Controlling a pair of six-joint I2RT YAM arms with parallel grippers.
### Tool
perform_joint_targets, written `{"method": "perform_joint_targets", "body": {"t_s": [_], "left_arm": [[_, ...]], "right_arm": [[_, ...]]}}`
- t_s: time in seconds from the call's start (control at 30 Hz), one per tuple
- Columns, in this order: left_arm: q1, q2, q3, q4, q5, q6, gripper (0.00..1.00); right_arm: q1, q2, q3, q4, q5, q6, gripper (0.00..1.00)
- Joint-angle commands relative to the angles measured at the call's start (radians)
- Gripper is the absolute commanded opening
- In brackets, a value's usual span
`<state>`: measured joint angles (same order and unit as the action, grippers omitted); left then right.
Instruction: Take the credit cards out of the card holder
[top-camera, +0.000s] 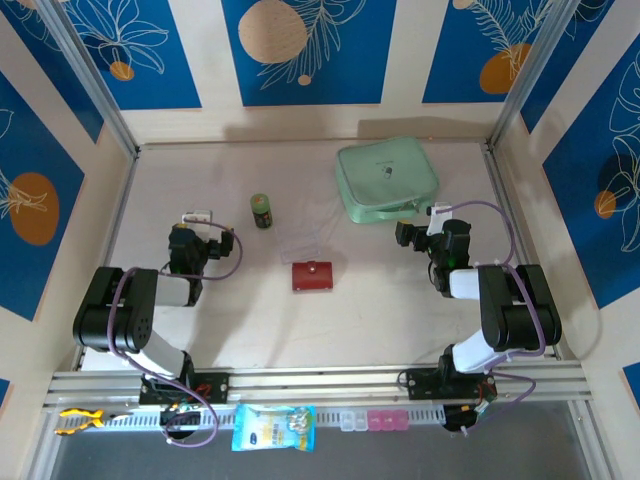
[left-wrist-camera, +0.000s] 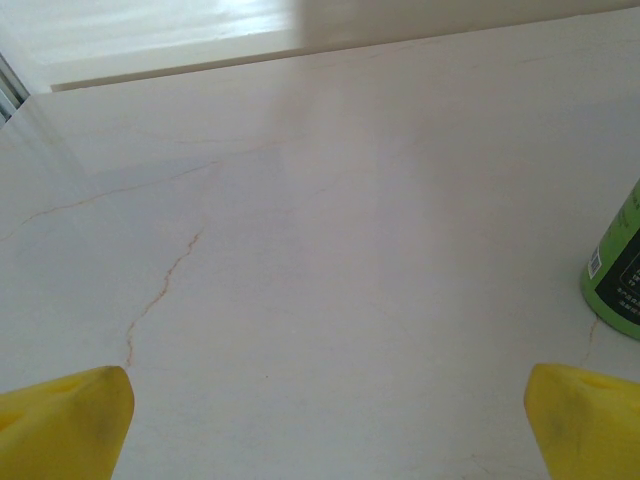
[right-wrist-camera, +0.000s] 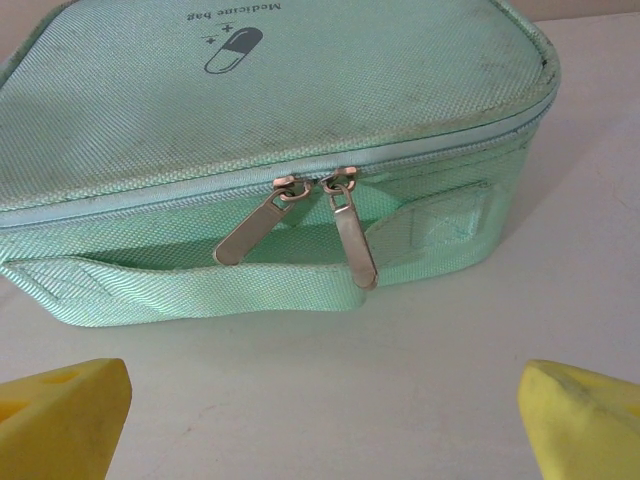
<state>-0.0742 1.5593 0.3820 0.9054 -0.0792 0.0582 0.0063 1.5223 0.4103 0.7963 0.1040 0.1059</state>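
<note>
I record a mint bag (top-camera: 388, 182) at the far right of the table (top-camera: 400, 320), lying flat, zip closed. Its 2 pulls (right-wrist-camera: 352, 240) meet on the near wall above a strap (right-wrist-camera: 200, 285), and the lid bears a pill emblem and the words "Medicine bag". A green can (top-camera: 262, 211) stands upright left of it, well apart. Hairline cracks mark the table. Below the front rail (top-camera: 320, 380) I note 1 blue packet (top-camera: 273, 427), with small pink boxes (top-camera: 382, 420) near it.
</note>
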Motion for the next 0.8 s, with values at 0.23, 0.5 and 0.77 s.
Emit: {"method": "perform_joint_targets", "body": {"t_s": [0.23,0.5,0.77], "left_arm": [[-0.003,0.004,-0.008,0.030,0.002,-0.009,1.00],[-0.005,-0.004,-0.011,0.032,-0.015,-0.009,1.00],[-0.007,-0.100,-0.002,-0.061,-0.114,-0.041,1.00]], "right_arm": [[-0.006,0.001,0.006,0.007,-0.012,-0.004,0.99],[-0.003,-0.003,0.005,0.010,-0.011,-0.006,0.99],[0.026,-0.084,0.152,-0.324,0.006,-0.020,0.99]]}}
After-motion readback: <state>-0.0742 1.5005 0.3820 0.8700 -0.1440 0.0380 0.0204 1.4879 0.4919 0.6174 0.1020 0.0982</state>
